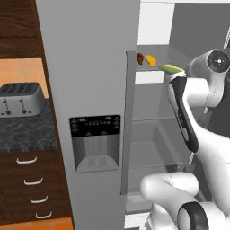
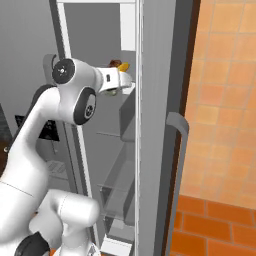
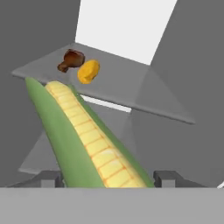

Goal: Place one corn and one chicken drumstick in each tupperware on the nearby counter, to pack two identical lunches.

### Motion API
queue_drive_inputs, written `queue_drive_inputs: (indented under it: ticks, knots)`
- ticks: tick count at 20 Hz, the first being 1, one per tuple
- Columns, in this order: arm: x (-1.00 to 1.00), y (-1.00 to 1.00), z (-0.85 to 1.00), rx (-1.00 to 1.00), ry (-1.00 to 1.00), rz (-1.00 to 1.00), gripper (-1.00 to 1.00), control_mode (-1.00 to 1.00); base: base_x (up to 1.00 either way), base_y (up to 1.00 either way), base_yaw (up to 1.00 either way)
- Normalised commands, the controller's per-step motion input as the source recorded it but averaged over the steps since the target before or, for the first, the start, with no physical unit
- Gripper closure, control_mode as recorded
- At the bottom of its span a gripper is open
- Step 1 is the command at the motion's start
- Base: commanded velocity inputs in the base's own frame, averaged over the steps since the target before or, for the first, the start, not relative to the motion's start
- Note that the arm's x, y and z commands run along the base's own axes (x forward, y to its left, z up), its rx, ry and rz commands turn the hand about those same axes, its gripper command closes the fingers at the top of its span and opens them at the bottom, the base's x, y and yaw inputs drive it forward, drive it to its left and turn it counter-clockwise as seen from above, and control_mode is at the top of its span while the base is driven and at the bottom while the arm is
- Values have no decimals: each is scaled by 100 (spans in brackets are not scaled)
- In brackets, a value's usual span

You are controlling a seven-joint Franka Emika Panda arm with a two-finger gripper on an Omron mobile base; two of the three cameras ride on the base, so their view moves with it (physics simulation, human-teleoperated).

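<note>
— Where's the arm right now?

— Reaching up into the open fridge [image 1: 90,67]. The claw [image 3: 109,181] is at the upper shelf [image 3: 131,87], and there's an ear of corn [image 3: 87,140] lying right between its two fingers [image 3: 168,179], green husk along both sides and the yellow kernels running up the middle.

— Is it gripping that corn?

— The fingers stand wide, one on each side of the ear near its thick end, so it looks grasped, with the cob pointing away from the hand toward the back of the shelf. From the left side you can see the corn [image 1: 170,68] sticking out past the wrist, level with the shelf.

— Anything else in there?

— Further back on the same shelf, a small brown chicken drumstick [image 3: 71,60] and just beside it, to the right, a yellow-orange lump [image 3: 88,71]; I can't tell whether they touch. They're well apart from the held corn.

— And the counter?

— Off to the left of the fridge, the dark speckled counter [image 1: 27,130] sits over brown drawers [image 1: 31,184] with curved silver handles. A silver toaster [image 1: 21,99] stands on it.

— The fridge doors?

— The left door, with the dispenser panel [image 1: 95,143], is closed; the right door [image 2: 160,125] is swung open, its handle facing the orange tiled wall [image 2: 225,100].
</note>
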Motion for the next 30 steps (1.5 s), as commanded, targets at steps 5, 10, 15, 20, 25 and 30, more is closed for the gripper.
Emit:
queue_drive_inputs:
  ticks: [5,10,15,20,25,30]
  knots:
    - [-100,0,-100,-1,46,9,100,-100,0,0,0]
    - [-76,12,-69,0,17,5,100,-100,0,0,0]
    - [0,0,0,0,0,0,100,100,-100,57,38]
    - [0,0,0,0,0,0,100,100,-54,91,61]
    - [0,0,0,0,0,0,100,100,53,100,35]
    - [0,0,0,0,0,0,100,100,80,100,23]
